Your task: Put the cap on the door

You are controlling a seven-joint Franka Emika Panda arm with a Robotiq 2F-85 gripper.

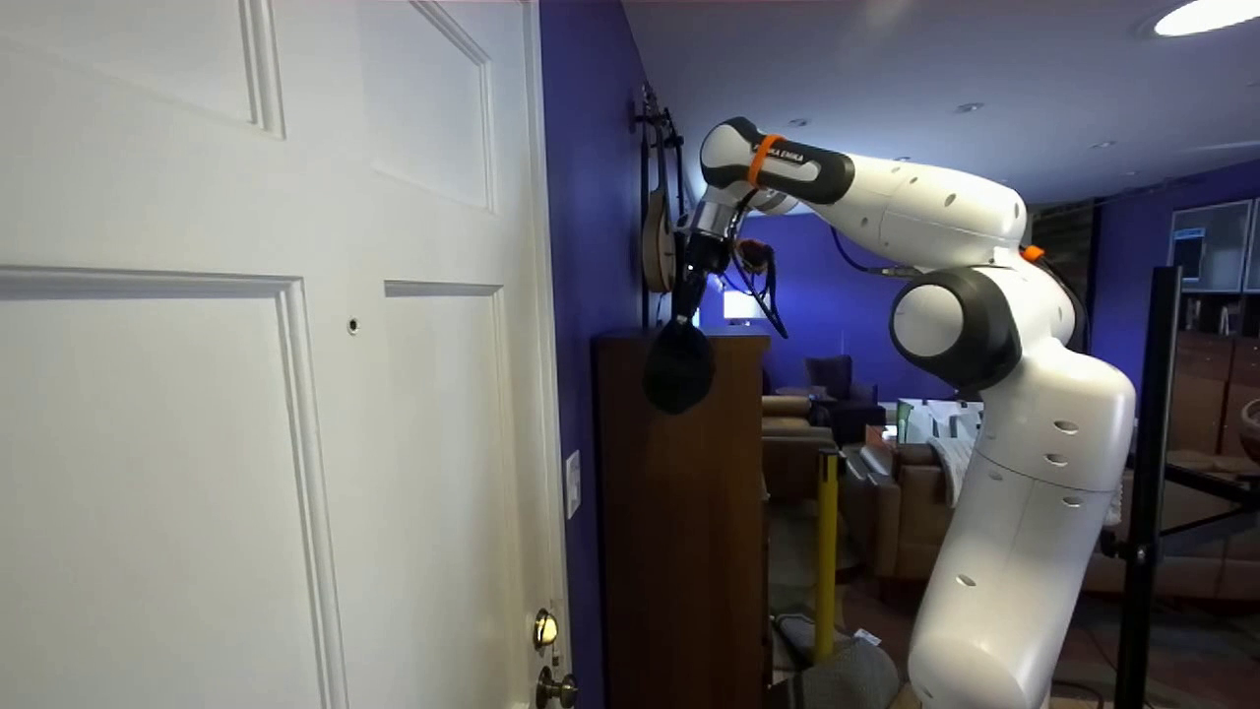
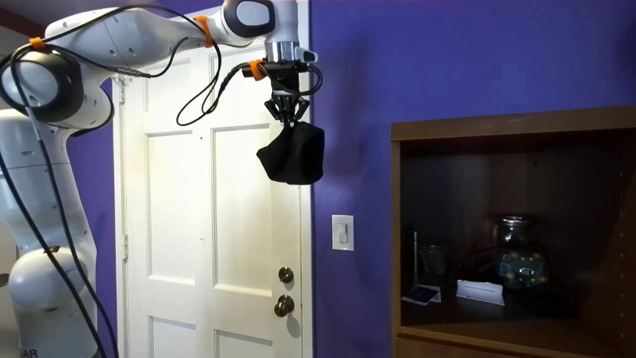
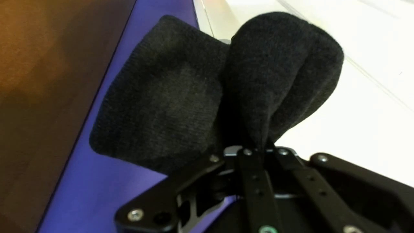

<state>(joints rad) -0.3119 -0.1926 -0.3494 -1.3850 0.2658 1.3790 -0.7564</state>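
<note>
A black cap (image 2: 298, 154) hangs midair near but apart from a white door (image 1: 423, 443), one fold pinched by the gripper (image 2: 288, 123). Released before the door supports it, it would likely drop; a shallow pinch might slip. The arm (image 1: 1034, 295) bears "EMIKA", preceding letters partly behind an orange band (image 1: 764, 161).
</note>
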